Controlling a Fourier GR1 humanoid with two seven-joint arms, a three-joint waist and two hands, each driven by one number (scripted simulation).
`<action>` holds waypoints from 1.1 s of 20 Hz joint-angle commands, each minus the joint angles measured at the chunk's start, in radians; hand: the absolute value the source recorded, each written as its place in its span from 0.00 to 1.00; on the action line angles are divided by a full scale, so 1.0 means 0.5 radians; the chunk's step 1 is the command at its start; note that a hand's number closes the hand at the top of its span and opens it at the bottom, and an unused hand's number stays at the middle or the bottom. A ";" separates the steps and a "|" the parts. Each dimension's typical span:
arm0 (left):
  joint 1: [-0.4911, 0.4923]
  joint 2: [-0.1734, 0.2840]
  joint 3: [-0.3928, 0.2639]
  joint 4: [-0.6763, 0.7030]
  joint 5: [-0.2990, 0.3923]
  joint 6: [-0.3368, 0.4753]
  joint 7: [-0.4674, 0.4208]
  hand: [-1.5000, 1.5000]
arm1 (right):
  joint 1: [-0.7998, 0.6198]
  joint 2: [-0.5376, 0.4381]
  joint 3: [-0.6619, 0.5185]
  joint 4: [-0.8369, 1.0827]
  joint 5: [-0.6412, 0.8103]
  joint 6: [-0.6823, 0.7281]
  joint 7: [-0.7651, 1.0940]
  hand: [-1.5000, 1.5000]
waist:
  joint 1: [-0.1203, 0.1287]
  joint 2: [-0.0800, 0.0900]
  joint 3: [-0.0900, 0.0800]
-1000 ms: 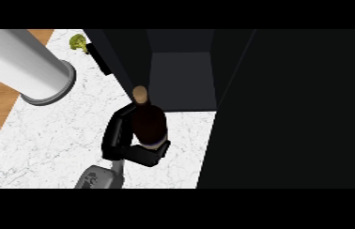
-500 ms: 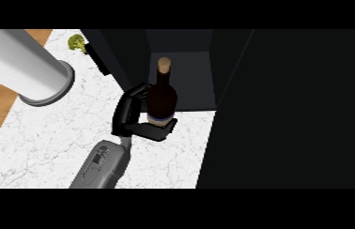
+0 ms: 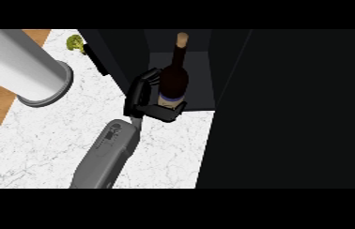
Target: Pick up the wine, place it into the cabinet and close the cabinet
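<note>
We record one hand (image 3: 144, 99), black and carried on a grey forearm that enters from the lower edge; by the forearm's position left of the cabinet we judge it to be the left hand, though with only one arm in view this stays a judgement. Its fingers are curled round the lower body of the dark glass wine bottle with a pale cork (image 3: 173, 80), the thumb closing beneath the pale band near the bottle's base. The bottle stands roughly upright, cork end pointing toward the rear of the black cabinet (image 3: 190, 59), and sits at the mouth of the cabinet's open compartment, its base just at the front edge of the compartment floor; whether the base touches that floor we cannot tell. The dark cabinet door (image 3: 277, 106) stands open to the right of the compartment. The step in hand, as we judge it, is the insertion. To do it well, we advise carrying the bottle further toward the cabinet's rear wall, keeping it upright and centred between the side walls, setting the base flat before the fingers uncurl, then withdrawing clear of the door's path. On the white marbled counter (image 3: 62, 139), a tall grey cylinder (image 3: 31, 73) stands well left of the cabinet, and a small yellow-green object (image 3: 73, 44) lies near the cabinet's far left corner.
</note>
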 commanded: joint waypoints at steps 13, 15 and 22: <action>-0.572 0.000 -0.068 0.731 0.367 0.158 -0.183 1.00 | 0.227 -0.072 0.003 -0.394 -0.092 0.056 -0.065 0.00 | -0.049 0.010 0.001; -0.680 0.000 -0.066 0.930 0.352 0.180 -0.198 1.00 | 0.127 0.000 0.030 -0.315 -0.085 0.043 -0.031 0.00 | -0.073 0.027 -0.002; -0.922 0.000 -0.056 1.187 0.402 0.299 -0.062 1.00 | 0.203 -0.021 0.074 -0.295 -0.100 0.079 -0.172 0.00 | -0.111 0.031 0.000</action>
